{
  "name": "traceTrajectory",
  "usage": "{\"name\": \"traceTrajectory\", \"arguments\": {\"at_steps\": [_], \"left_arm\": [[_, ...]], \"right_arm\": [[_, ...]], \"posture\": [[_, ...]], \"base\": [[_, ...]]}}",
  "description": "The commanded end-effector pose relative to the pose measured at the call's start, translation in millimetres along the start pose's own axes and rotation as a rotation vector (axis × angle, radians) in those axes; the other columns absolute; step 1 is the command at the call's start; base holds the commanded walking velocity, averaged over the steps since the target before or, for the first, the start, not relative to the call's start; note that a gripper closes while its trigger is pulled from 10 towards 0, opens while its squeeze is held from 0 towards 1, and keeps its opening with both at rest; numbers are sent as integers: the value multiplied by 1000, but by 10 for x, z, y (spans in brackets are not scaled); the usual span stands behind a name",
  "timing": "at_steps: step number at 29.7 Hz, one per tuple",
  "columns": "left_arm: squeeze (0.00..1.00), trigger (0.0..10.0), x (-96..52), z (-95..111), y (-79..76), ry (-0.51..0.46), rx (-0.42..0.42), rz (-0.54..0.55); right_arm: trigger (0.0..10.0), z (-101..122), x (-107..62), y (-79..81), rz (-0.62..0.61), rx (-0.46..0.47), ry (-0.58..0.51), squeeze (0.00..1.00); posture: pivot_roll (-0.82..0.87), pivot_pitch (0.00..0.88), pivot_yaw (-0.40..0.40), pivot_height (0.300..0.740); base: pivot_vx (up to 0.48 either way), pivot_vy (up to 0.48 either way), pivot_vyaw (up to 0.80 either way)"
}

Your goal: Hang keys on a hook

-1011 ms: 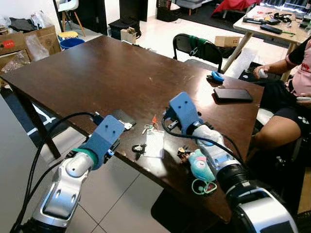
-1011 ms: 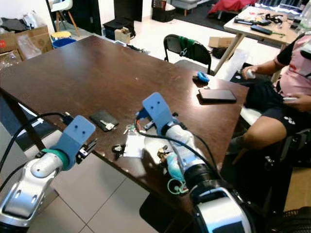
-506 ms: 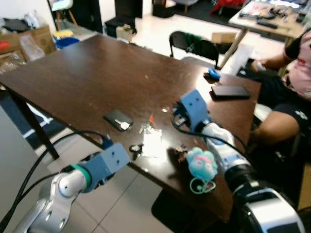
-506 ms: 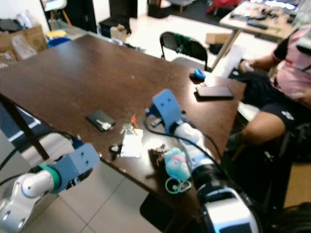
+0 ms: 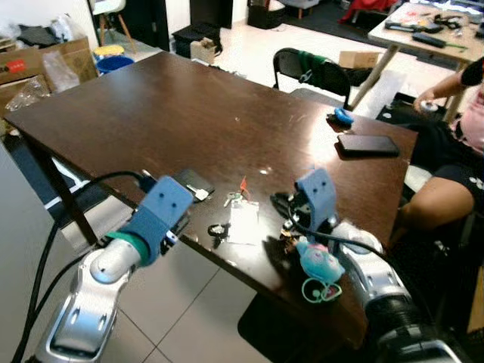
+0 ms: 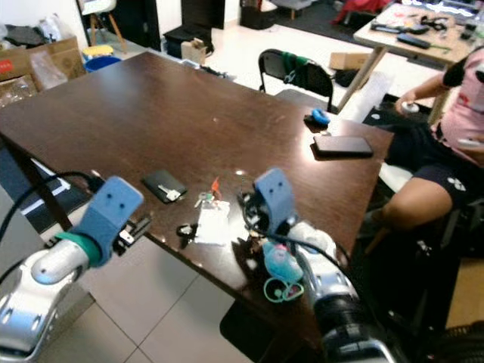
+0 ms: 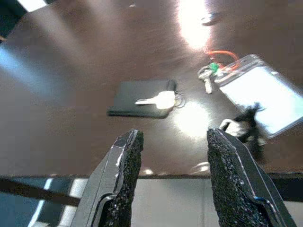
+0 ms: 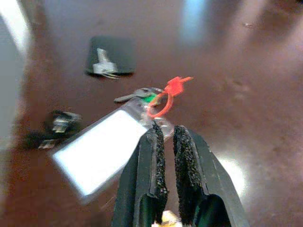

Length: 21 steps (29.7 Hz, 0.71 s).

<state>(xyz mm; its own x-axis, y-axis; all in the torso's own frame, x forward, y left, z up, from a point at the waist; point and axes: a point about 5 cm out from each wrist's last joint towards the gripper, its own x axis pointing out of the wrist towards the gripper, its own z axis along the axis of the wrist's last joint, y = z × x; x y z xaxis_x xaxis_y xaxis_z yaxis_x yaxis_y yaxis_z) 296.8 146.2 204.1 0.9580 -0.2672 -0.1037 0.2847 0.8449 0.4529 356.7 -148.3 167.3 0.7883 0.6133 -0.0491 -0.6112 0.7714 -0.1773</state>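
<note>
Since a second ago, right gripper (image 8: 164,142) withdrawn toward table (image 5: 151,113) near edge, fingers pressed together empty, probably lining up on keys (image 8: 142,96) lying beside badge (image 8: 97,153); left gripper (image 7: 173,156) spread, hovering off that edge.

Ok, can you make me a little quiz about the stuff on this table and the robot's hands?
1. True or false: the left end effector has its fingers spread apart.
2. What lies on the black card holder? A) a silver key B) a phone C) a red tie
3. Fill in: the red tie loops through the keys with the ____ tag.

Key
1. True. It hovers at the table edge, holding nothing.
2. A, the silver key.
3. Green. The right end effector, fingers nearly closed, points at that bunch, beside the clear badge holder.
</note>
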Motion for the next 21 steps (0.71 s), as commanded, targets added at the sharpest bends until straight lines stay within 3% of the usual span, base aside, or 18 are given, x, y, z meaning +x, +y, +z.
{"name": "traceTrajectory", "arguments": {"at_steps": [1, 4, 7, 15, 16, 18, 19, 21], "left_arm": [[0, 10000, 24, -41, -35, 31, -2, -19], [0, 10000, 45, -41, -53, 36, 10, -21], [0, 10000, 157, -71, -136, 69, -6, -3], [0, 10000, 206, -83, -158, 82, -16, 8], [0, 10000, 208, -89, -157, 81, -14, 8], [0, 10000, 208, -89, -157, 81, -14, 8], [0, 10000, 207, -108, -168, 86, -10, 7], [0, 10000, 207, -108, -168, 86, -10, 7]], "right_arm": [[10000, -12, -7, 69, 43, 34, 9, 0], [10000, -28, -17, 93, 50, 34, 13, 0], [10000, -119, -7, 64, -20, 125, 37, 0], [10000, -146, -29, 54, -52, 146, 82, 0], [10000, -155, -109, -14, -87, 56, 121, 0], [10000, -155, -109, -14, -87, 56, 121, 0], [10000, -151, -283, -184, -162, 11, 182, 0], [10000, -151, -283, -184, -162, 11, 182, 0]], "posture": [[87, 79, 55, 740], [87, 79, 55, 740], [87, 72, 62, 740], [83, 70, 64, 740], [76, 74, 59, 740], [76, 74, 59, 740], [55, 91, 54, 740], [55, 91, 54, 740]], "base": [[0, 0, 0], [0, 0, 0], [0, 0, 0], [0, 0, 0], [0, 0, 0], [0, 0, 0], [0, 0, 0], [0, 0, 0]]}}
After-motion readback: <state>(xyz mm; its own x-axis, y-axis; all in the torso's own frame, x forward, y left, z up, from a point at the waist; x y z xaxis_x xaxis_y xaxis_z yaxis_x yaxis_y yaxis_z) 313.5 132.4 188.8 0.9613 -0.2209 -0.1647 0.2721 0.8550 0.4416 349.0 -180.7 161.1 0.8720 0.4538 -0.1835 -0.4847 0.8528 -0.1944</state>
